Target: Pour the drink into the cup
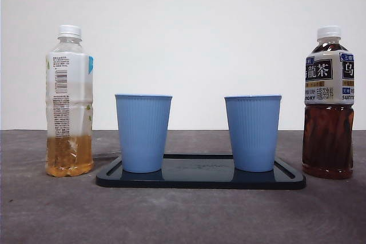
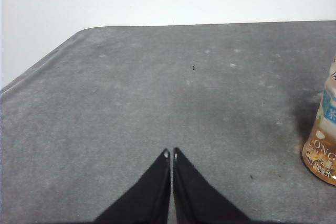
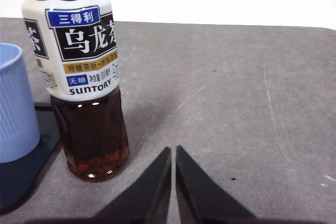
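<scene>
Look at the front view: you have two ribbed blue plastic cups standing upright on a flat, glossy black tray [image 1: 200, 182] in the lower middle of the frame, the left cup [image 1: 143, 132] and the right cup [image 1: 252, 132] well apart. You cannot see inside either one from this level angle.

At the far left stands a clear bottle [image 1: 69, 101] with a white cap and a pale label, holding amber liquid only in its lower third. At the far right stands the Suntory oolong tea bottle [image 1: 328, 102], white cap on, dark brown tea filling it nearly to the neck. Both bottles sit off the tray on the gray, matte, lightly speckled table [image 1: 183, 215].

Your left gripper [image 2: 171, 154] has its black pointed jaws pressed together over bare table, the amber bottle at that frame's right edge. Your right gripper [image 3: 173, 150] is likewise pressed together, holding nothing, just beside the oolong bottle's base at lower left.
</scene>
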